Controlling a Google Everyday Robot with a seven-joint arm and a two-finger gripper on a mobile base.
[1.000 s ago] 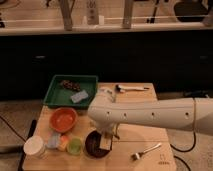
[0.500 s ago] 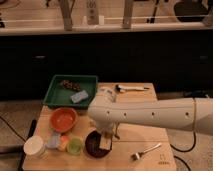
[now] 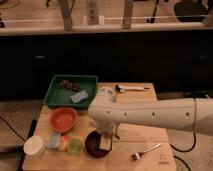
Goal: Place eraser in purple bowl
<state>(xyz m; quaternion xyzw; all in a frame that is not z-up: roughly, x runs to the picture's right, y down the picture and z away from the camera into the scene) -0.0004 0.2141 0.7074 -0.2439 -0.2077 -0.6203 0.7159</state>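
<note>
Unmoved since half a second back: gripper (image 3: 108, 136) stays low over the front of the table (image 3: 125, 160). From the left: white tub (image 3: 34, 146), green cup (image 3: 75, 145), orange bowl (image 3: 64, 118) behind them, green tray (image 3: 57, 85) farther back with a grey-blue block (image 3: 79, 96) inside. Then the purple bowl (image 3: 93, 145), with the eraser (image 3: 106, 144) upright at its right rim, directly beneath the gripper. Cannot tell whether clamped on the eraser or loose. Farther right, a fork (image 3: 146, 151) flat on the wood.
</note>
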